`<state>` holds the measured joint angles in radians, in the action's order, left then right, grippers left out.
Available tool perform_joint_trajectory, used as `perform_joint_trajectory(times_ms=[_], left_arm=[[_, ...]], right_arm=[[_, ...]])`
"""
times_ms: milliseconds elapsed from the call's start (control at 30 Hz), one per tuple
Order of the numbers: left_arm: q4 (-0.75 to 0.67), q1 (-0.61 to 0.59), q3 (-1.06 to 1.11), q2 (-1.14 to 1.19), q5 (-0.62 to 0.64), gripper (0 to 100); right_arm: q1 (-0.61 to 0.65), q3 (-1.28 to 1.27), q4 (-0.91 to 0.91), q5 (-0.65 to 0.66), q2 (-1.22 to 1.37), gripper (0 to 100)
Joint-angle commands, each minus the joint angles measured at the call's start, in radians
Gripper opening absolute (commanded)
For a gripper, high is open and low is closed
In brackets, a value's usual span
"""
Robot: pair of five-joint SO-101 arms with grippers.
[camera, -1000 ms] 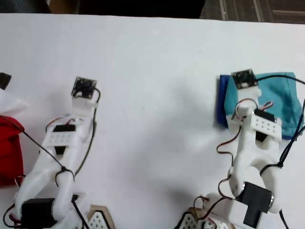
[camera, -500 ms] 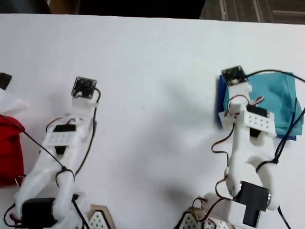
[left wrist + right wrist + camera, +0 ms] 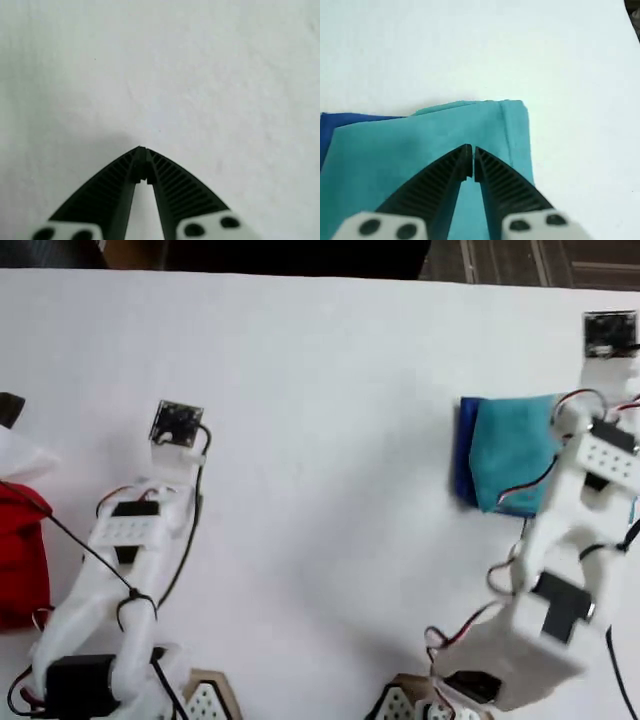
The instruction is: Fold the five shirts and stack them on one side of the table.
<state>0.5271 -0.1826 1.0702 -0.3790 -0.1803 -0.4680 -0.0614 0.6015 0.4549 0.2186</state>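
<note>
Stack at the right edge of your counter (image 3: pixel 320 360): teal shirt (image 3: pixel 510 455) on blue shirt (image 3: pixel 465 452). Your right end effector (image 3: pixel 470 150) hangs closed over it; left end effector (image 3: pixel 143 152) is closed too.

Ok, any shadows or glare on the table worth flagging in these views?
High view: the white table is evenly lit, no glare, only a faint shadow between the arms. Left wrist view: a soft dark shadow on the table just ahead of the shut left claw. Right wrist view: a dim patch on the teal shirt beside the right claw.
</note>
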Motion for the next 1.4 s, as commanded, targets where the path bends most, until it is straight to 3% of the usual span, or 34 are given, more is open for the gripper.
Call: perform_joint_trajectory(times_ms=[0,367,700,900,1133,1200,1367], left_arm=[[-0.018,-0.002,0.002,0.002,0.009,3],[-0.018,-0.002,0.002,0.002,0.012,3],[-0.018,-0.002,0.002,0.002,0.011,3],[-0.018,-0.002,0.002,0.002,0.009,3],[-0.018,0.000,0.002,0.002,0.009,3],[-0.018,0.000,0.002,0.002,0.012,3],[-0.018,0.000,0.002,0.002,0.012,3]], right_arm=[[-0.058,0.245,-0.019,-0.009,0.194,2.0],[-0.154,0.612,0.099,-0.003,0.602,2.0],[-0.133,0.845,0.341,-0.011,0.605,2.0],[-0.038,1.037,0.664,-0.011,0.499,2.1],[0.156,1.132,1.070,-0.003,0.390,2.1],[0.225,1.103,1.119,-0.009,0.374,2.1],[0.357,0.749,1.118,-0.048,0.260,2.1]])
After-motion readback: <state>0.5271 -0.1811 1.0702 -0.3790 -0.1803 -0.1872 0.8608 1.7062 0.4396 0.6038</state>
